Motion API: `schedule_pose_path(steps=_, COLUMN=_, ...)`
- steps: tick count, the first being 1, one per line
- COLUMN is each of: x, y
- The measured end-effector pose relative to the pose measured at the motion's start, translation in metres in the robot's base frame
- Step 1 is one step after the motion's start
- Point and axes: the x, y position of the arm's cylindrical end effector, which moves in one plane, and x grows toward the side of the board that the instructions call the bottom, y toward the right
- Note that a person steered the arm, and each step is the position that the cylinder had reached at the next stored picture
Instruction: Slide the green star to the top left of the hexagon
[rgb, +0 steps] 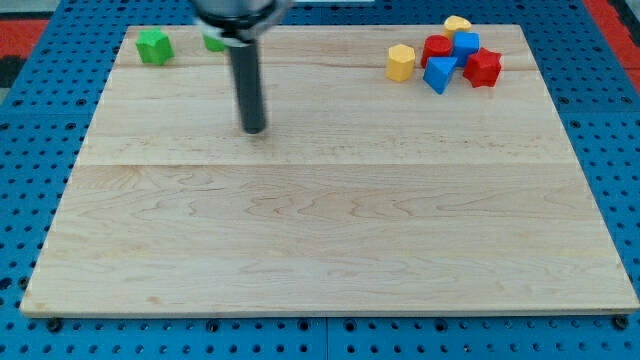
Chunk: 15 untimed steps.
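A green star-like block (154, 46) sits near the board's top left corner. A second green block (214, 43) lies just to its right, mostly hidden behind the rod, so its shape cannot be made out. A yellow hexagon (401, 62) sits at the top right, on the left side of a cluster of blocks. My tip (254, 129) rests on the board below and to the right of both green blocks, touching neither, and far left of the hexagon.
The cluster at the top right holds a red block (436, 48), a blue block (466, 44), a blue block (439, 74), a red block (483, 68) and a yellow block (457, 24). The wooden board (330, 240) lies on a blue pegboard.
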Motion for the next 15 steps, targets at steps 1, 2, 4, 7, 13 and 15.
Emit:
schedule_pose_path(steps=1, x=-0.006, y=-0.109)
schedule_pose_path(steps=2, x=-0.048, y=-0.15)
schedule_pose_path(steps=4, x=-0.083, y=-0.178)
schedule_pose_path(steps=7, x=-0.14, y=-0.18)
schedule_pose_path(steps=13, x=-0.155, y=0.038)
schedule_pose_path(steps=15, x=-0.154, y=0.142)
